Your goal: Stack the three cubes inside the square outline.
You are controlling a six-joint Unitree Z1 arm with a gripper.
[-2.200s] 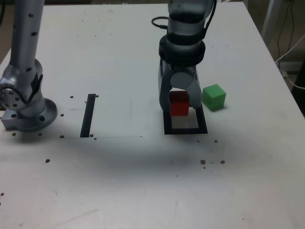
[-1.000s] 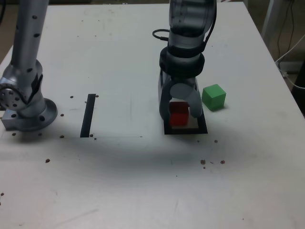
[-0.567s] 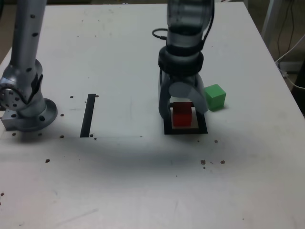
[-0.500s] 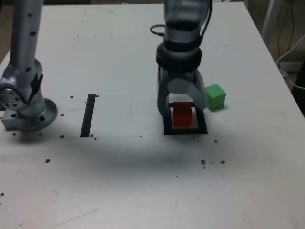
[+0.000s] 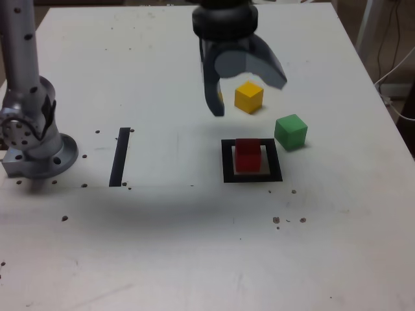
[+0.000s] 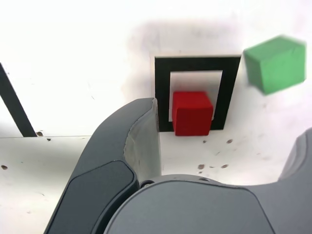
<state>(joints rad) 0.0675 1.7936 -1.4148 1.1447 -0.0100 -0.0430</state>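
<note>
Red cube (image 5: 247, 155) sits inside the black square outline (image 5: 226, 167) on the white counter (image 5: 194, 246), free of the claw (image 5: 249, 97), which hangs above the counter with its jaws spread wide and nothing between them. In the exterior view, the yellow cube (image 5: 249, 96) lies beyond the outline. The green cube (image 5: 290, 131) rests just off the outline's right edge in that view.

Even, fairly bright light is falling on the white table (image 5: 162, 246), with a broad soft shadow lying across it in front of the claw (image 5: 246, 91) in the exterior view. In the wrist view the tabletop is washing out to near-white glare beyond the claw, and the green cube (image 6: 275, 63) off to its side is smearing with motion blur. The claw's own housing is looming large and soft there.
</note>
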